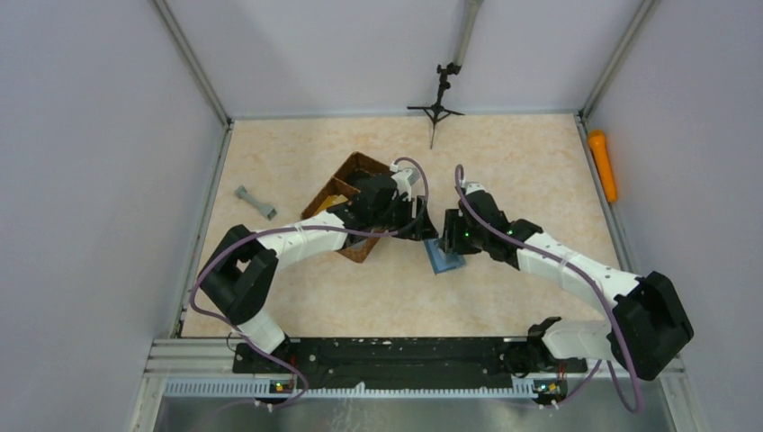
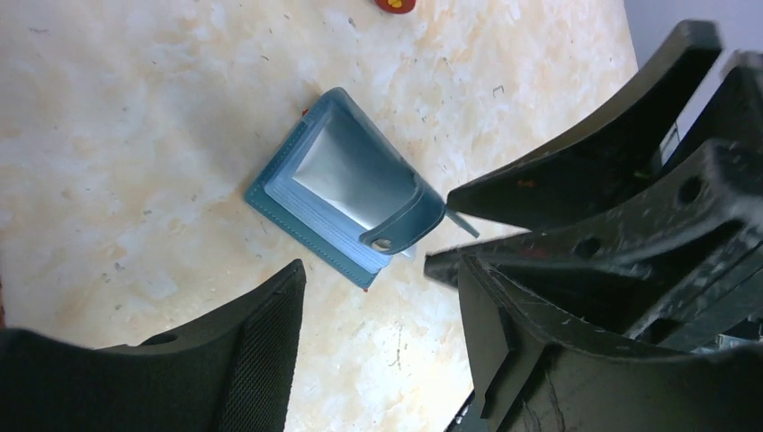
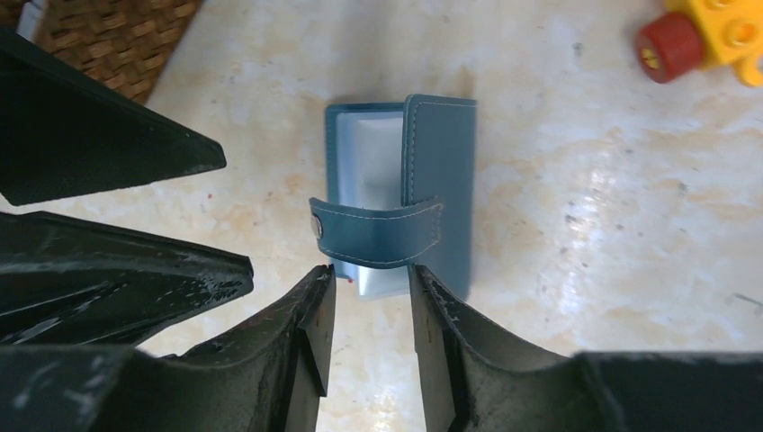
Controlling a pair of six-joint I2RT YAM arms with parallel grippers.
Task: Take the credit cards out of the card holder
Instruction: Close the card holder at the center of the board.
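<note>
The teal-blue card holder (image 1: 444, 258) lies on the table between both grippers. In the left wrist view the card holder (image 2: 346, 193) lies partly open, with pale sleeves inside and its snap strap (image 2: 409, 225) arched over them. No single card can be told apart. My left gripper (image 2: 378, 306) is open and empty, just beside the holder's corner. My right gripper (image 3: 371, 288) is open with a narrow gap, its tips at the near edge of the card holder (image 3: 441, 171) under the strap (image 3: 378, 232). It holds nothing.
A brown woven basket (image 1: 346, 202) stands left of the holder, under my left arm; its corner shows in the right wrist view (image 3: 99, 36). A red-and-yellow toy (image 3: 693, 36) lies beyond the holder. A grey dumbbell-shaped piece (image 1: 255, 202) lies far left. A small tripod (image 1: 437, 103) stands at the back.
</note>
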